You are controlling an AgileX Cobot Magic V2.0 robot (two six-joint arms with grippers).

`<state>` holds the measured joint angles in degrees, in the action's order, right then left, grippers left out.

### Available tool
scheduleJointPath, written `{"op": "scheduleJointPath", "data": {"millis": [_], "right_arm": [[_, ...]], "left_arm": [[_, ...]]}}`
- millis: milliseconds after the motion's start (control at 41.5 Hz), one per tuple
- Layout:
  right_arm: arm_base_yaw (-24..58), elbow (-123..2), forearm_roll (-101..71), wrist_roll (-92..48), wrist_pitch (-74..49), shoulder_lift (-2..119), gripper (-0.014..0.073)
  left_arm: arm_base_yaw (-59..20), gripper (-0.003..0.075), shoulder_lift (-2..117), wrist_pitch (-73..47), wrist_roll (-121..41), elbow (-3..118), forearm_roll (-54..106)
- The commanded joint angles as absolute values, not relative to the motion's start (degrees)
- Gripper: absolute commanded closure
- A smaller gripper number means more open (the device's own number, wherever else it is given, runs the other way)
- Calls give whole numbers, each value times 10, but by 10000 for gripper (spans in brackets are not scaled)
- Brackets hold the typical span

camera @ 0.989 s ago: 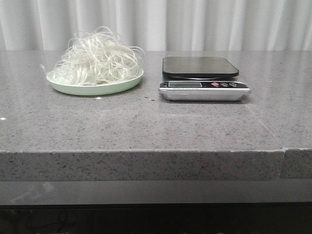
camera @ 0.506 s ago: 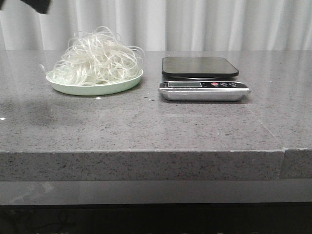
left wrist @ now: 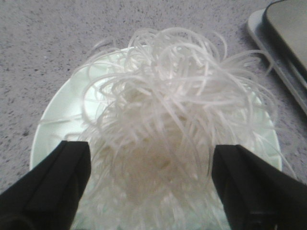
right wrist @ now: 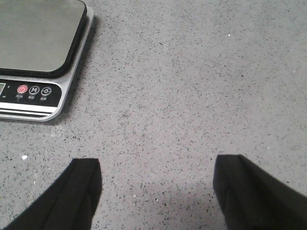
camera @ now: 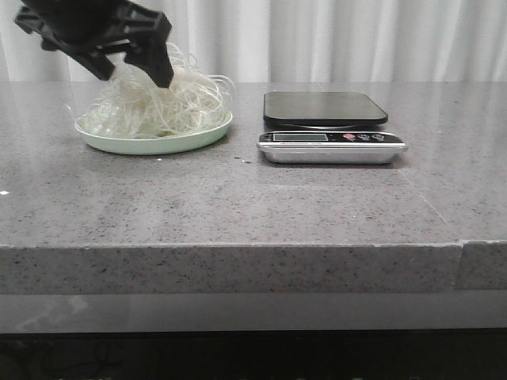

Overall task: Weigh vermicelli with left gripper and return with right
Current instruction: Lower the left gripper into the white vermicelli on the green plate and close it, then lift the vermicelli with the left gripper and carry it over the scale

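The vermicelli is a fluffy whitish tangle heaped on a pale green plate at the table's back left. My left gripper is a black claw, open, hanging just over the heap's top with one finger on each side. In the left wrist view the vermicelli fills the gap between the open fingers of the left gripper, over the plate. My right gripper is open and empty above bare table, out of the front view.
A kitchen scale with a black weighing pad and silver base stands right of the plate; it also shows in the right wrist view and at the edge of the left wrist view. Grey speckled tabletop, white curtain behind.
My left gripper has come in from the top left and moved down over the vermicelli. The vermicelli, plate and scale have not moved.
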<state>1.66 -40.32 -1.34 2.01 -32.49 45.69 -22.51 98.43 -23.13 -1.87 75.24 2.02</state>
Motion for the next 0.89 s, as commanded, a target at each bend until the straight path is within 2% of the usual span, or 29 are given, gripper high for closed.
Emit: {"op": "scheduleJointPath", "data": {"millis": [0,193,555,723,868], "right_arm": [[15,-421,-14,15,-285,457,7],[15,-421,-14,15,-285,457,7],[15,-421,-14,15,-282,457,7],[15,-421,-14,15,-281,457,7],[15,-421,-14,15,-281,457,7]], "left_arm": [[-230,142,983,-190,-18,790,27],[-230,153,1001,-178,-18,791,27],[-230,463,1005,-181,-18,791,27],[-230,552,1003,-199,-18,799,27],[-230,575,1001,-253,-18,831,27]]}}
